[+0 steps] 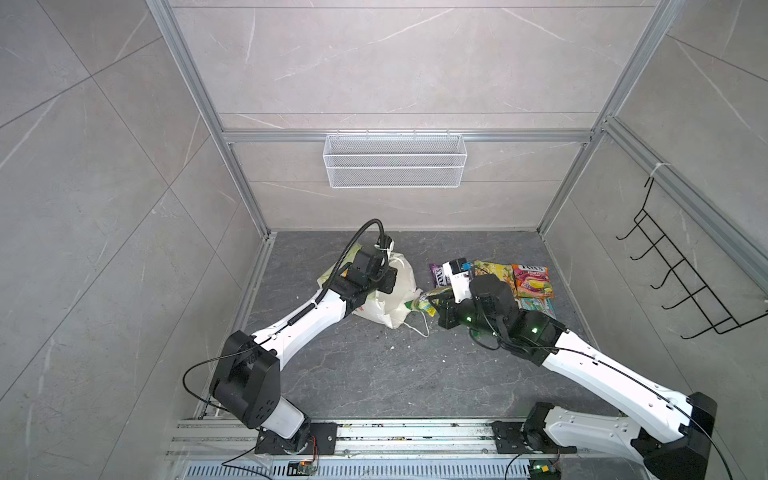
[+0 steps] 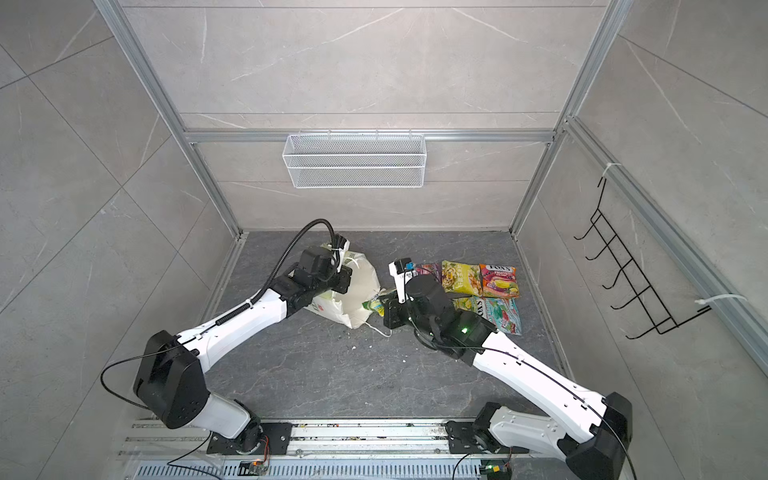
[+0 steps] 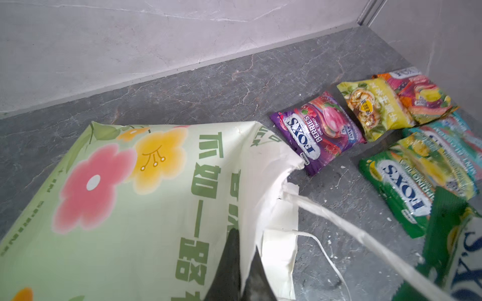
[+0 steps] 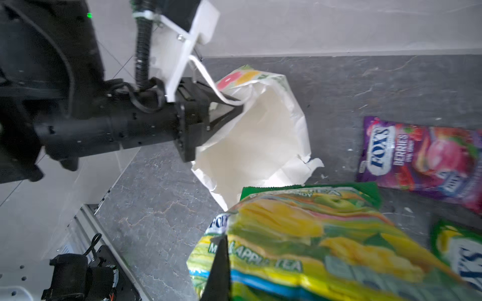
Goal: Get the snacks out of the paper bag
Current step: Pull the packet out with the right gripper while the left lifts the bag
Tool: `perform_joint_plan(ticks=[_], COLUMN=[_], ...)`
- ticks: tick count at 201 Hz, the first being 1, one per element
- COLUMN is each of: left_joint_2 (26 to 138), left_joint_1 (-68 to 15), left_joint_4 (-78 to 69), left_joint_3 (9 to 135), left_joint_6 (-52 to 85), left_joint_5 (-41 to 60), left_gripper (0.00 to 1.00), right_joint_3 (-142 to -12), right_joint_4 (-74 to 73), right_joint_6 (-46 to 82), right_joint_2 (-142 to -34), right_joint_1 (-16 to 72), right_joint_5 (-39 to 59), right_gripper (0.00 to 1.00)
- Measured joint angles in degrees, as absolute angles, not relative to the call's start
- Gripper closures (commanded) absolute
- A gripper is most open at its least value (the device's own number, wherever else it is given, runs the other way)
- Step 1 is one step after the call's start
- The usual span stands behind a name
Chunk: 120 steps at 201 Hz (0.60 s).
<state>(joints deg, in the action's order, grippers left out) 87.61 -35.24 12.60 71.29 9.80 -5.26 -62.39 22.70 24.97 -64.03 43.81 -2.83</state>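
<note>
Paper bag: on its side on the grey floor, rim pinched tight by left gripper. Green-yellow FOX'S packet: clamped in right gripper, just outside the bag mouth. 5 other packets, the purple Berries packet nearest, lie flat beside the bag.

Green-yellow packet looks blurred, cropped at edge.

At paper bag mouth, green packet, seemingly in right hand.
</note>
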Motion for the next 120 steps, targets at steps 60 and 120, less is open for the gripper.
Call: perform_joint_plan(ticks=[60, 120], left_joint_2=[87.59, 84.99], left_joint_1=[-32.38, -19.53], left_joint_4=[27.09, 29.76], left_joint_3=[84.88, 79.57], left_joint_6=[21.26, 28.71], left_joint_5=[3.75, 12.60], left_gripper=[1.00, 1.00], right_joint_3=[-68.53, -69.45], right_joint_4=[32.10, 33.78], right_joint_6=[24.71, 22.09], right_joint_2=[-69.08, -68.40], right_joint_1=[27.79, 26.74], right_joint_5=[-5.21, -2.98], right_gripper=[1.00, 1.00])
